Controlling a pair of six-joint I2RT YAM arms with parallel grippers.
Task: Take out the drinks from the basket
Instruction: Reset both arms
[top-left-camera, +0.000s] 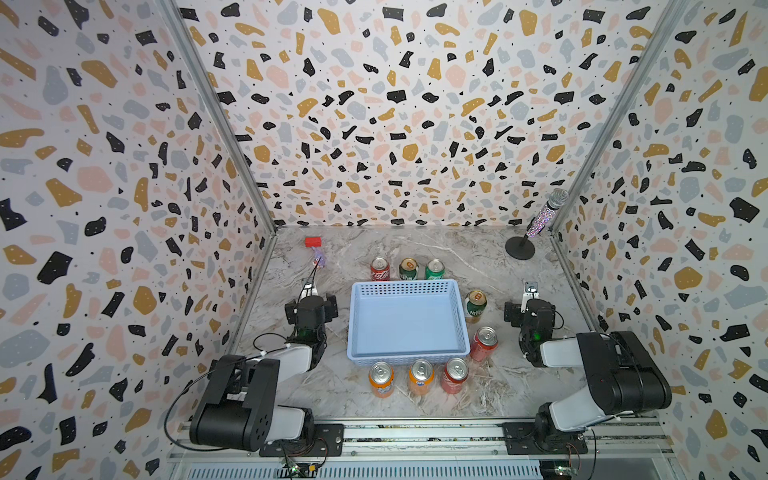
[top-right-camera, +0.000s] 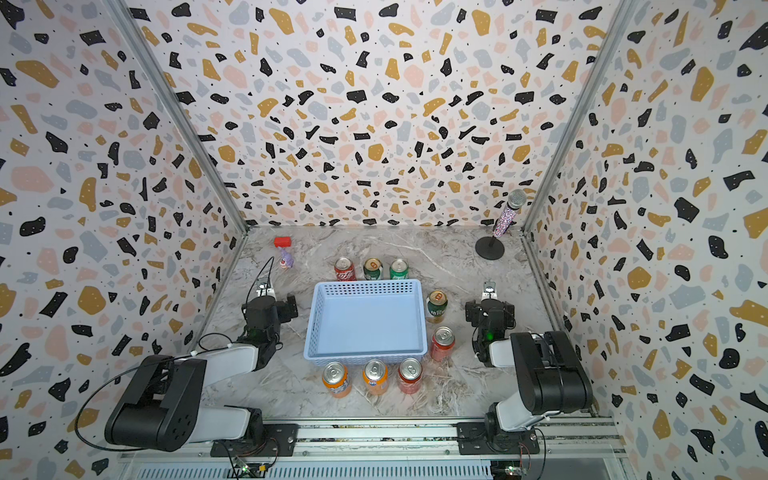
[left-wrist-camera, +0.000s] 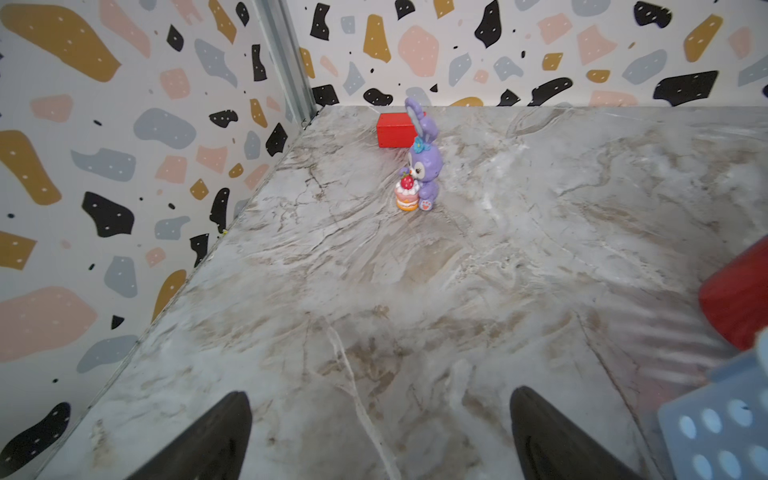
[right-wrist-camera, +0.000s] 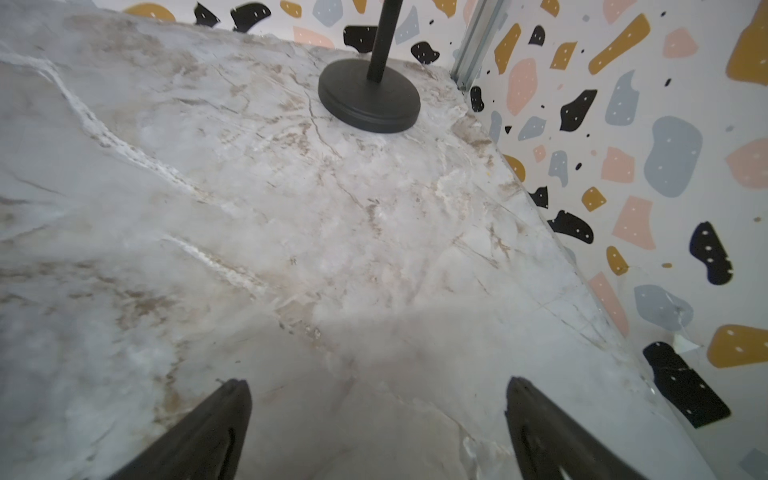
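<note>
At the middle of the marble tabletop (top-left-camera: 332, 399) the light-blue basket (top-left-camera: 405, 324) is set, and eight cans are stood upright outside it. Just behind it are a rear red can (top-left-camera: 380, 269), a gold-topped dark green can (top-left-camera: 408, 270) and a bright green can (top-left-camera: 434, 269). By its right wall are a second dark green can (top-left-camera: 476, 305) and a side red can (top-left-camera: 483, 343). Just in front are a left orange can (top-left-camera: 381, 379), a middle orange can (top-left-camera: 421, 377) and a front red can (top-left-camera: 456, 375). The left gripper (left-wrist-camera: 380, 399) and right gripper (right-wrist-camera: 378, 384) are held spread, with nothing gripped.

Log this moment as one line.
basket: empty | drinks: all outside, upright | left pincer: open | right pincer: open
</note>
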